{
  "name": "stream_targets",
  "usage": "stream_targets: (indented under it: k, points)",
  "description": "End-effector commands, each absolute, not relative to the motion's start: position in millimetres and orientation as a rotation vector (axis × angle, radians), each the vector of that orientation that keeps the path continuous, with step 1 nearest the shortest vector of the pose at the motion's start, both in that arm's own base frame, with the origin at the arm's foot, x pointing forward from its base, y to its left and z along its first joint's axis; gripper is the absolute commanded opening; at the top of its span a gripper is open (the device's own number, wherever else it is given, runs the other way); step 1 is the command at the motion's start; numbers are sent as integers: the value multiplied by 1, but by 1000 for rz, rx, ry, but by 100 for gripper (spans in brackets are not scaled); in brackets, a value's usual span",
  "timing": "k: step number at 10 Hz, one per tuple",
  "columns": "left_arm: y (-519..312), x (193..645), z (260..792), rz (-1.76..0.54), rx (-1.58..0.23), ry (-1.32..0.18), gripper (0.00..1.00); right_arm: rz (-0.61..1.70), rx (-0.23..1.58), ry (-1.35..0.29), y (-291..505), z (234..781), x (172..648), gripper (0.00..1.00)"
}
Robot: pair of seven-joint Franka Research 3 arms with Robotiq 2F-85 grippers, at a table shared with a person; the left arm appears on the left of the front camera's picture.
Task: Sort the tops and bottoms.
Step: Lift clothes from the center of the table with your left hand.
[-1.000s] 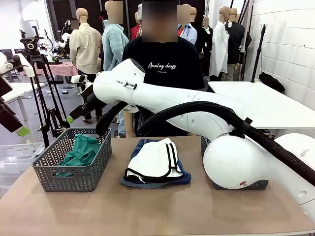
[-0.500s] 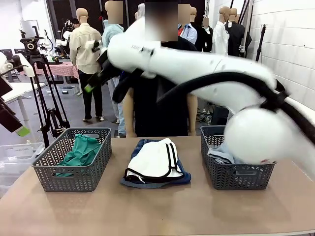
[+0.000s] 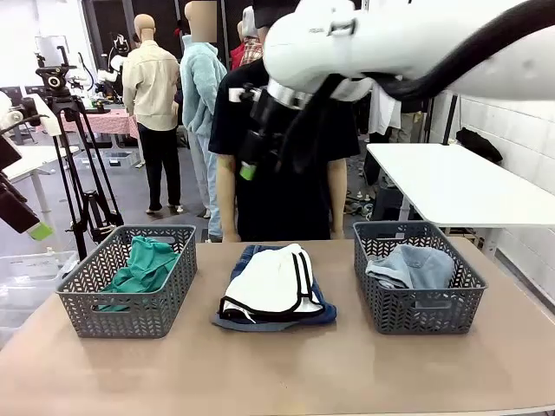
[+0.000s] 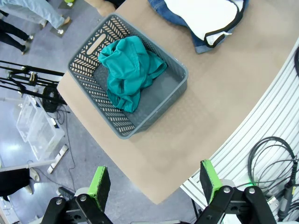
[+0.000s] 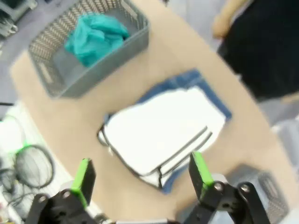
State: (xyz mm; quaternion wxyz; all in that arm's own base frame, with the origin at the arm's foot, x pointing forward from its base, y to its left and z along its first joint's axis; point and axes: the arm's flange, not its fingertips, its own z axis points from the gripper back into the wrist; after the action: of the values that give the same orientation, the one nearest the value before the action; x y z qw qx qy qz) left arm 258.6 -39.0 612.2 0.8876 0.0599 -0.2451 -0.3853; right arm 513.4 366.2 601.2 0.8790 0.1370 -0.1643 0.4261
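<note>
Since the earlier frame the right arm (image 3: 390, 39) has been raised from its low sweep across the surface (image 3: 277, 373), so that the right basket (image 3: 425, 314) and the faded denim (image 3: 412, 267) inside it are uncovered. The right end effector (image 3: 251, 169) is now held high above the middle of the surface, in front of the person (image 3: 295, 199), with its fingers spread wide and nothing between them. The left end effector (image 4: 154, 181) is likewise spread wide and empty, and is kept off the near corner of the surface beside the left basket (image 3: 130, 316), where the teal top (image 3: 143, 264) is lodged. The white shorts (image 3: 270, 282) are laid on the mid-blue denim shorts (image 3: 323, 314) between the two baskets, so two bottoms are judged still to be sorted. A risk is noted: as the two garments are stacked, both could be pinched in one grasp and the lower one shed on the way to the basket. The arm's closeness to the person is a second hazard if a swing is made towards the far side. The right wrist view is blurred, so the fold edges cannot be judged finely from it. The finger spread is settled by the wrist views, whereas the front view leaves it uncertain. From above, the left wrist view confirms the top lies wholly within the basket walls, which the front view partly masks.
</note>
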Motion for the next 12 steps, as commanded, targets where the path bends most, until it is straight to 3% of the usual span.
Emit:
stream_targets:
  k: [1,3,4,6,7,8,12]
  points:
    - [-38,259,613,-801,140,-506,100,845,286,-352,293,556,399,100]
    - [-38,259,613,-801,140,-506,100,841,260,-362,281,554,385,100]
    - [-38,259,613,-801,140,-506,100,826,269,-298,314,585,442,100]
    - [-38,259,613,-801,140,-506,100,826,269,-298,314,585,442,100]
    - [-38,259,613,-801,140,-506,100,819,257,-313,295,576,410,100]
    - [-38,259,613,-801,140,-506,100,817,107,-244,294,570,421,100]
    - [-38,259,613,-801,140,-506,100,478,81,-277,176,601,362,100]
